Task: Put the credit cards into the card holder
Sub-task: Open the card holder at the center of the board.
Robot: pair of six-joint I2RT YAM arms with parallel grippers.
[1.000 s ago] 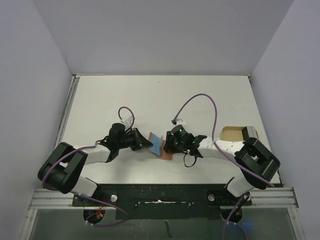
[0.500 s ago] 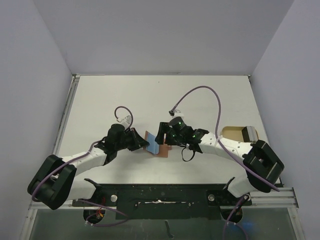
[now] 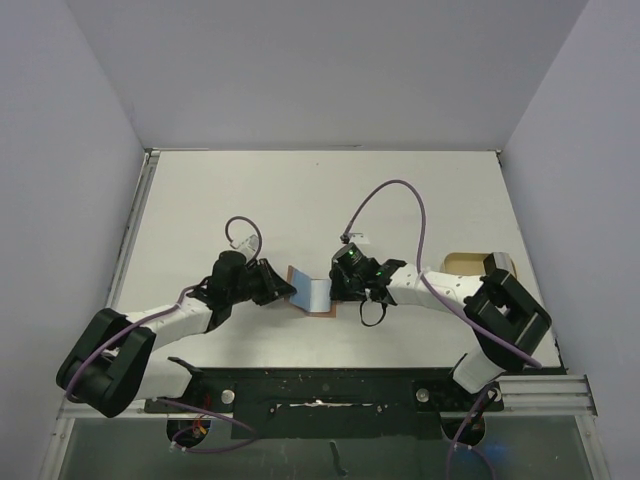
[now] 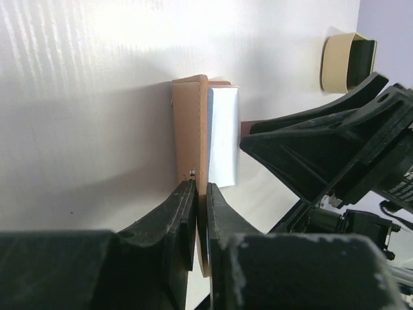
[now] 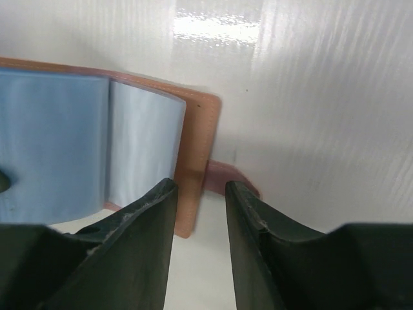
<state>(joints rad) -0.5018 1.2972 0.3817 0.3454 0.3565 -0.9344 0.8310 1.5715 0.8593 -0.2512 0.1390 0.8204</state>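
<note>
The reddish-brown card holder (image 3: 298, 276) lies open on the table between my two grippers, with blue and whitish pages on its inner side. My left gripper (image 3: 286, 291) is shut on the card holder's left flap (image 4: 191, 123) and holds that flap upright on edge; a whitish page lies just beyond the flap. My right gripper (image 3: 339, 286) is open, its jaws a narrow gap apart. They hover over the card holder's right edge (image 5: 197, 150) and its snap tab (image 5: 227, 177). The two pages, one blue and one whitish, sit side by side.
A tan oval tray (image 3: 462, 266) stands at the right of the table with a dark object at its far end; it also shows in the left wrist view (image 4: 348, 61). Purple cables loop over both arms. White walls enclose the table.
My right gripper was above the card holder's middle half a second ago and has drawn back to its right edge. The card holder now lies flatter, with more of its pages showing.
</note>
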